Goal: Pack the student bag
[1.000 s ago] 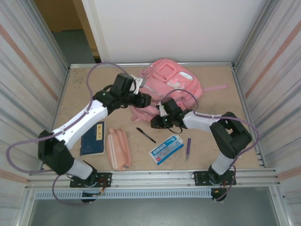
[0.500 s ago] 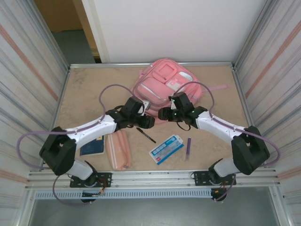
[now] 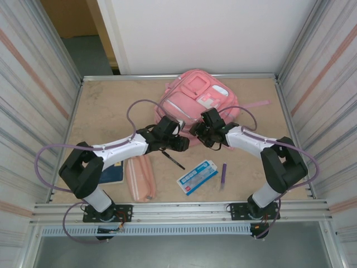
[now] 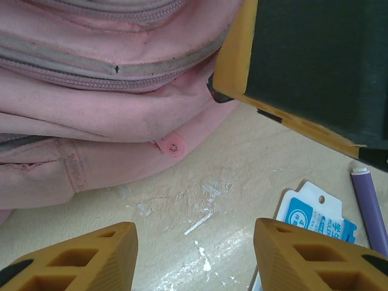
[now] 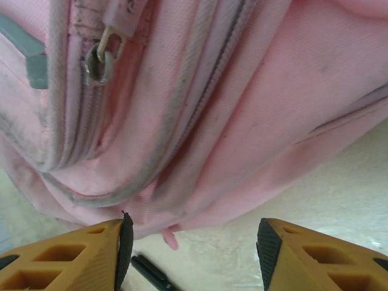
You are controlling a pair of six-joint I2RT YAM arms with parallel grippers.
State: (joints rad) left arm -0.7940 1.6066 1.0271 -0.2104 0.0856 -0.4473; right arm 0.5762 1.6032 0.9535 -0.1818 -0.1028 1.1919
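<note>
upper centre of the top view: bag not packed yet

student bag (image 3: 198,97) lies flat at upper centre. left gripper (image 3: 182,143) and right gripper (image 3: 197,132) sit at its lower edge, fingers apart, holding nothing. zips look shut, though the close views are too tight to be sure. notebook (image 3: 111,166), pencil case (image 3: 140,177), pen (image 3: 173,160), blue packet (image 3: 197,176) and purple marker (image 3: 223,174) lie loose at lower centre. all left to do: open, load, close.
</note>
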